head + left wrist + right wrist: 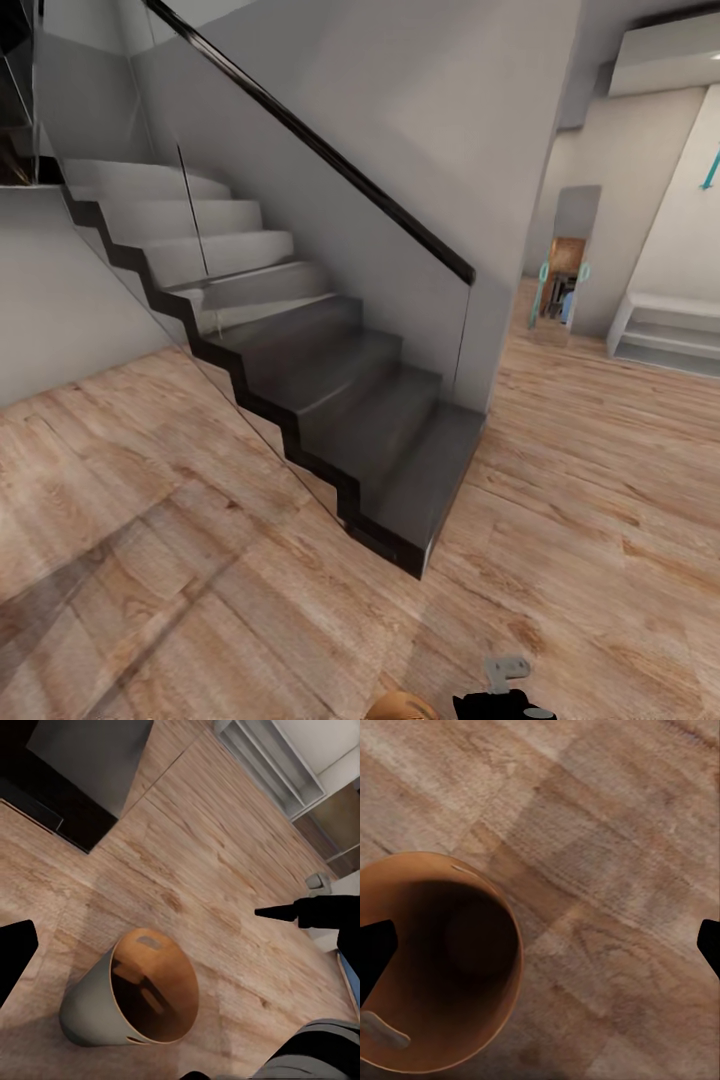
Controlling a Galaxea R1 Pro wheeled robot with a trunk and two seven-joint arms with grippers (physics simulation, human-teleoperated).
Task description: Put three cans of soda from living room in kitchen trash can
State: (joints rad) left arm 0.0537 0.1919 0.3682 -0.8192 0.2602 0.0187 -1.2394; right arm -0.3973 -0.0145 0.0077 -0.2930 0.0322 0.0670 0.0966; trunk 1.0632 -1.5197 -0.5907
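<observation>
1. The tash can [135, 994] shows in the left wrist view with its brown inside open to the camera and its pale grey wall toward the wood floor [225, 855]. It rests on the floor.
2. In the right wrist view the tash can [435, 960] lies ahead of the right gripper [540, 945], offset to one side of the finger line. No soda cans are visible inside it.
3. Right gripper: fingers spread wide, nothing between them.
4. Left gripper [15, 952]: both dark fingers are visible, spread wide.
5. The head view faces a dark staircase [330, 390] with a glass balustrade [300, 200]. Judgement: the robot is at the tash can.
</observation>
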